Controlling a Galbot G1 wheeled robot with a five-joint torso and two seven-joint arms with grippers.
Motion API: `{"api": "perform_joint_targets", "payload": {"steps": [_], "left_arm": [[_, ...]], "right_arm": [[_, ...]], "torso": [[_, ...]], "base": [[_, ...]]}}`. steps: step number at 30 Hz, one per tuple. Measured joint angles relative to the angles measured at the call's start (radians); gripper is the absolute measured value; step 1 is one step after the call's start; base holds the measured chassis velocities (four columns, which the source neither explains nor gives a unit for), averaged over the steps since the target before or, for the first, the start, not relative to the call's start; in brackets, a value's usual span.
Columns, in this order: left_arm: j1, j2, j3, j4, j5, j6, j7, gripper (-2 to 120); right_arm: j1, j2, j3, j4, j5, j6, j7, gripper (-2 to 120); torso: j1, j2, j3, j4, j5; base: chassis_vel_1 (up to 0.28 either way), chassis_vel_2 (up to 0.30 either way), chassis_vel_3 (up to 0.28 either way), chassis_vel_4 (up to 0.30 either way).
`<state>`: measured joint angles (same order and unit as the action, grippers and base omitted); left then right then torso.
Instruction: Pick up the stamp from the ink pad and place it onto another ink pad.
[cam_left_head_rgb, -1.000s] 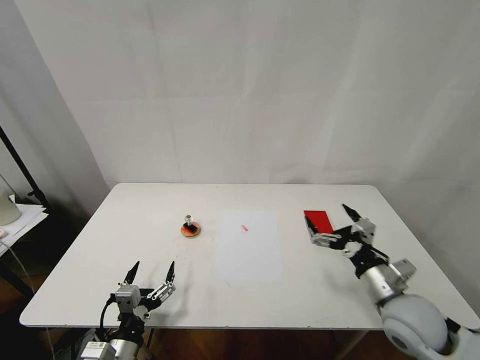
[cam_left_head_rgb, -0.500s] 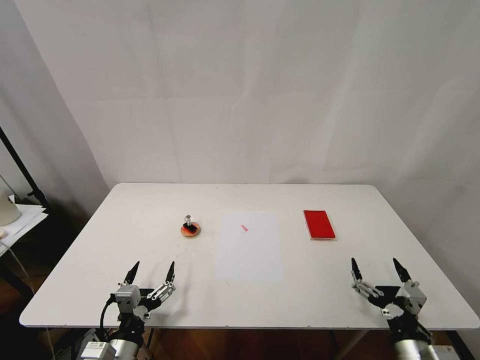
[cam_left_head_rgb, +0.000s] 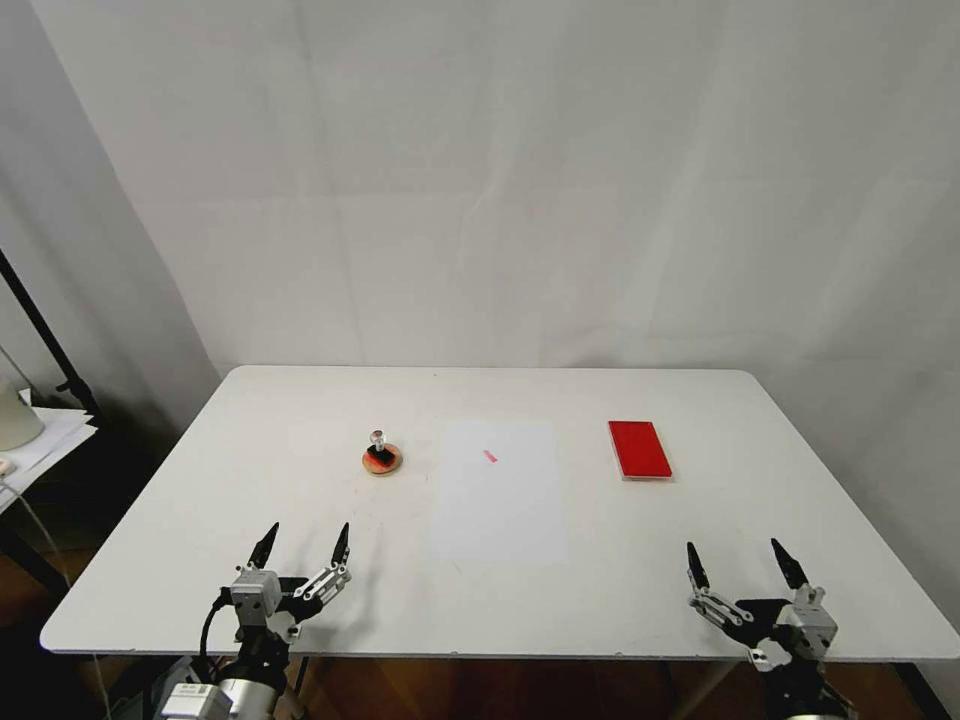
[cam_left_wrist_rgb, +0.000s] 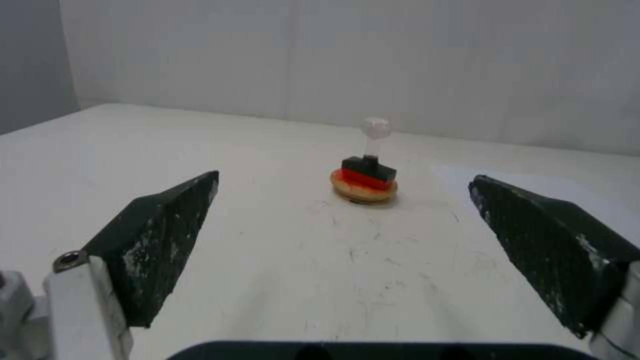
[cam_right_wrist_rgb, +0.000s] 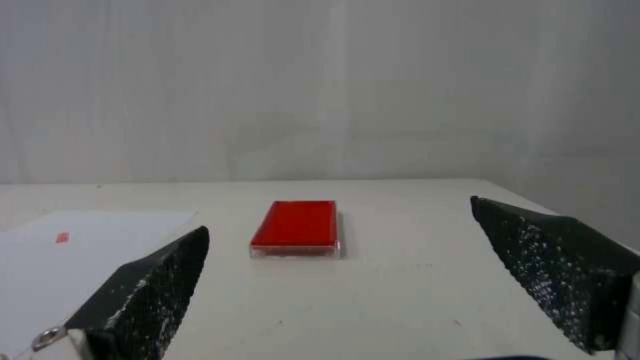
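The stamp (cam_left_head_rgb: 378, 447) (cam_left_wrist_rgb: 371, 157), black base with a clear knob, stands on the small round orange-red ink pad (cam_left_head_rgb: 382, 461) (cam_left_wrist_rgb: 363, 187) left of centre. The flat red rectangular ink pad (cam_left_head_rgb: 639, 448) (cam_right_wrist_rgb: 297, 229) lies bare on the right. My left gripper (cam_left_head_rgb: 303, 545) (cam_left_wrist_rgb: 340, 240) hovers open near the front left edge, well short of the stamp. Low at the front right edge, my right gripper (cam_left_head_rgb: 742, 565) (cam_right_wrist_rgb: 337, 270) is open too, facing the red pad from a distance, with nothing between its fingers.
A white paper sheet (cam_left_head_rgb: 500, 490) (cam_right_wrist_rgb: 80, 240) with a small red stamp mark (cam_left_head_rgb: 489, 456) lies mid-table between the two pads. A black stand (cam_left_head_rgb: 45, 345) and papers (cam_left_head_rgb: 45, 430) sit off the table's left side. White curtain behind.
My right arm has pulled back from beside the red rectangular pad to the front right edge, sinking lower. The left gripper, stamp and both pads have stayed put.
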<state>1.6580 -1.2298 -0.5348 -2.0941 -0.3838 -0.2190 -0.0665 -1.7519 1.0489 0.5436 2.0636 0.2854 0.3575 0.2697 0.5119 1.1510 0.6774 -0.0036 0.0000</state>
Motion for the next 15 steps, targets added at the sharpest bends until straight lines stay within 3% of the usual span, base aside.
{"api": "perform_joint_targets", "payload": {"steps": [15], "left_arm": [[0.0,0.0,0.0,0.0,0.0,0.0,0.0,100]], "right_arm": [[0.004,-0.01,-0.006,-0.004,-0.012,-0.022,0.0,100]], "torso": [[0.0,0.0,0.0,-0.0001,0.0]], "base": [[0.0,0.0,0.0,0.0]]}}
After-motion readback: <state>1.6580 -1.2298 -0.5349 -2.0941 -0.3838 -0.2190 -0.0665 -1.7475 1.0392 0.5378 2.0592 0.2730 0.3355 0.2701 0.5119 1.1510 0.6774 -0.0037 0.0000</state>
